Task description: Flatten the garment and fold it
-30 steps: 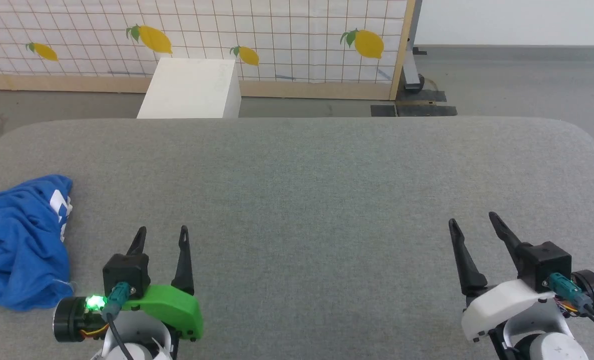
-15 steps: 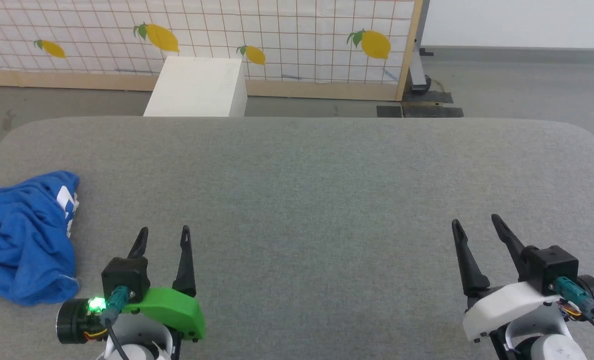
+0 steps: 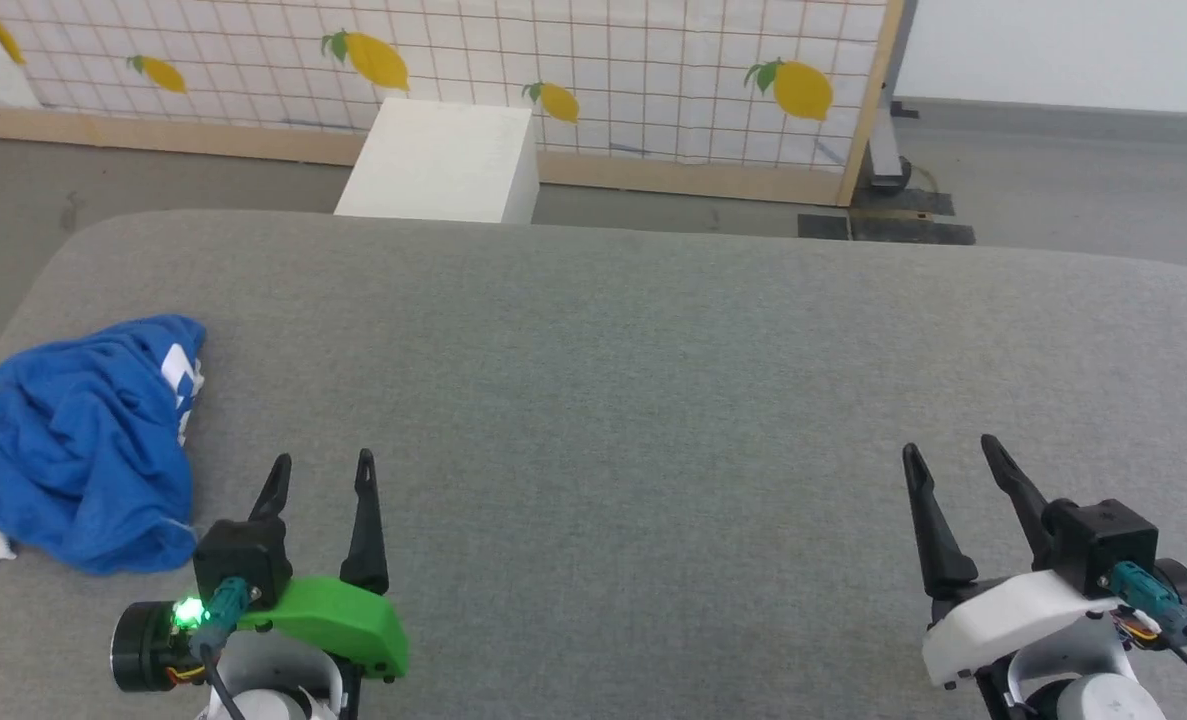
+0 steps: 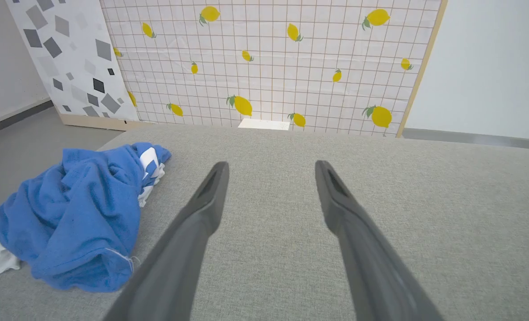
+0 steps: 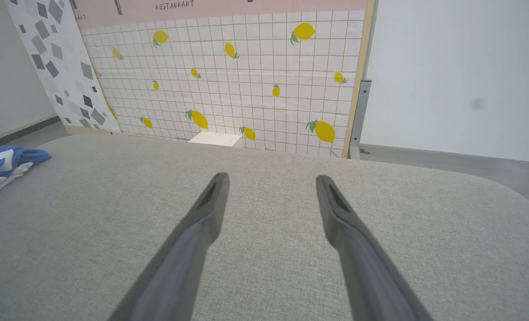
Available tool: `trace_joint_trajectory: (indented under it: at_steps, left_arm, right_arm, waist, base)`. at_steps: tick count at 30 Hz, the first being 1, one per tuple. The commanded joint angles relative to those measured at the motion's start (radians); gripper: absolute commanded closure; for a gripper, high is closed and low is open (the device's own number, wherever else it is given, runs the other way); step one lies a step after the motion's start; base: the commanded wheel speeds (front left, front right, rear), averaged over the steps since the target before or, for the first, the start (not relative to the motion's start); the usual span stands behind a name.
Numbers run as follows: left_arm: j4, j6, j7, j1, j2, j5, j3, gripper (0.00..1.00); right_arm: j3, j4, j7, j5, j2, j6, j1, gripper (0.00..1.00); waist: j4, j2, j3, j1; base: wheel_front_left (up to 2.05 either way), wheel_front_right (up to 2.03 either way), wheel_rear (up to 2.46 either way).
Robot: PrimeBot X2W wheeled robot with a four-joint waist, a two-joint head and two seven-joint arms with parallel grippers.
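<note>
Currently the garment (image 3: 83, 440) is lying crumpled in a heap at the left edge of the grey padded table (image 3: 633, 360). Blue fabric is mostly showing, with white lettering on its right side and bits of white cloth and a thin red stripe poking out at its left. Both grippers are keeping apart from it.

Left gripper (image 3: 323, 458) is showing just right of the heap, at the near edge, with its fingers pointing away from the robot. Its jaws are standing wide and gripping nothing. A green light is glowing on its wrist beside the green cover. In the left wrist view the heap is lying left of the fingers, near but not touching.

Right gripper (image 3: 950, 446) is showing at the near right, well apart from the garment, jaws equally wide and gripping nothing.

Beyond the table's far edge, a white box (image 3: 443, 160) is standing on the floor in front of a lemon-print grid panel (image 3: 653, 70).
</note>
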Motion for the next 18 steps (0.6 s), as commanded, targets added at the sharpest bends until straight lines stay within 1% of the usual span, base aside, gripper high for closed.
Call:
trace_joint_trajectory:
  at_steps: [1, 18]
  left_arm:
    - [0.004, 0.006, -0.01, 0.007, -0.002, -0.005, -0.001, 0.0]
    - [0.027, 0.015, -0.045, 0.015, -0.002, -0.02, 0.001, 0.0]
  right_arm:
    - [0.002, 0.007, -0.014, 0.014, 0.0, 0.0, 0.012, 0.0]
    - [0.014, 0.054, -0.048, 0.034, 0.0, -0.001, 0.015, 0.0]
  waist:
    - [0.017, 0.0, 0.0, 0.0]
    - [0.13, 0.0, 0.0, 0.0]
  base:
    - [0.0, 0.0, 0.0]
    - [0.0, 0.0, 0.0]
